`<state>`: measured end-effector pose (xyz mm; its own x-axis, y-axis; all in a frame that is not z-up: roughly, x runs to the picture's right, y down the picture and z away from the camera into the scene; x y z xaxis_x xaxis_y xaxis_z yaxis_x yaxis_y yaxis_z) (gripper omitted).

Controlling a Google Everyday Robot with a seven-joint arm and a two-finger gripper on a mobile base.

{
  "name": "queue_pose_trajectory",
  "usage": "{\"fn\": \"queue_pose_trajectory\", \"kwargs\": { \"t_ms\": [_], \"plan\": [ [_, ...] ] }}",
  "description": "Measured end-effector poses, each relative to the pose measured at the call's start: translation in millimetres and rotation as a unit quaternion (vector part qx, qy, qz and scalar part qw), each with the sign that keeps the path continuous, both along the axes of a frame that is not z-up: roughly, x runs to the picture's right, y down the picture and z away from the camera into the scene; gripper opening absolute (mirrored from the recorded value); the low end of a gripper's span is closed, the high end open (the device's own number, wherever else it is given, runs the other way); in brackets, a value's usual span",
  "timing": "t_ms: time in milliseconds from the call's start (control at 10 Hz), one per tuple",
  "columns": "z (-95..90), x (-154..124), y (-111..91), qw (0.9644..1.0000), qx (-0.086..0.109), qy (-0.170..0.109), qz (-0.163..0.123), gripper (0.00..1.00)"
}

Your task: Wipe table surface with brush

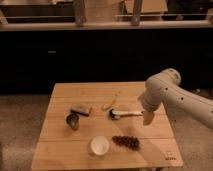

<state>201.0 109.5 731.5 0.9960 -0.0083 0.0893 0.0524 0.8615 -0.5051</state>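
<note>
The light wooden table surface (pixel 75 145) fills the lower middle of the camera view, with a small dark mark at its front right corner. The brush (pixel 124 114) lies on it right of centre, dark round head to the left and white handle pointing right. My gripper (pixel 148 118) hangs from the pale arm coming in from the right. It is just over the right end of the brush handle, close above the tabletop.
A yellow banana (pixel 109 101) lies just behind the brush. A dark rectangular block (pixel 80 110) and a small dark cup (pixel 73 120) sit left of centre. A white bowl (pixel 99 145) and a cluster of dark grapes (pixel 126 142) are near the front edge.
</note>
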Motion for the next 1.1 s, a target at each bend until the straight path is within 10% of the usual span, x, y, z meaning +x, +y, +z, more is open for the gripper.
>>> {"fn": "queue_pose_trajectory", "kwargs": {
  "t_ms": [1100],
  "plan": [
    [58.7,-22,-2,0.998,-0.001,-0.053,-0.034,0.8]
  ]
}}
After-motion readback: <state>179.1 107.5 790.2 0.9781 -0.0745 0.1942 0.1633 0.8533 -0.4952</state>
